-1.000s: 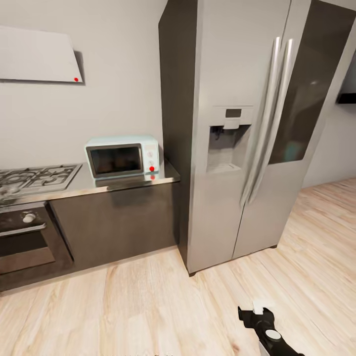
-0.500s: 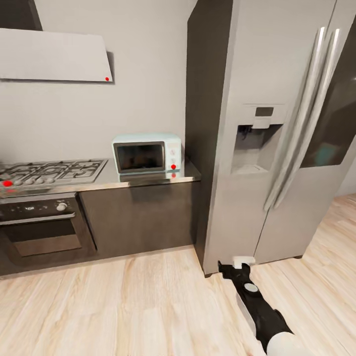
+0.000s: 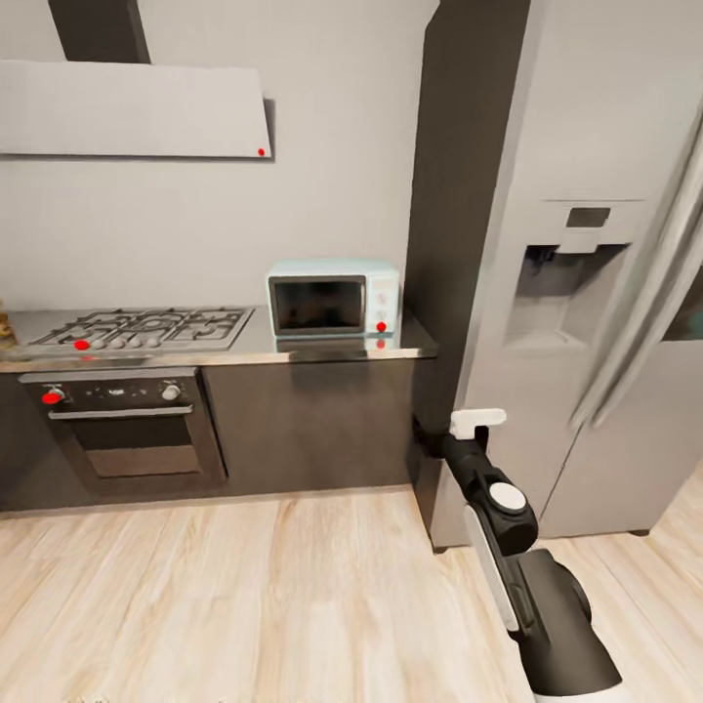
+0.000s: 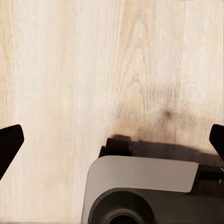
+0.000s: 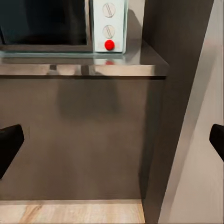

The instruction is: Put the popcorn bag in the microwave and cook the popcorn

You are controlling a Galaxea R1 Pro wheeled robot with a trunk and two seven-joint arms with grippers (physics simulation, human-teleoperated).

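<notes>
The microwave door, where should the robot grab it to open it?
Probably the door edge beside the knob panel, coming straight from the front. The microwave sits shut on the countertop, facing the room, with the fridge tight against its knob side. No handle is clear from here. The right claw is far from the door.

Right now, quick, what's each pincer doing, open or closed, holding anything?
Left pincer: open, empty, over the pale wooden floor.
Right pincer: open, empty, facing the dark brown cabinet front.
</notes>
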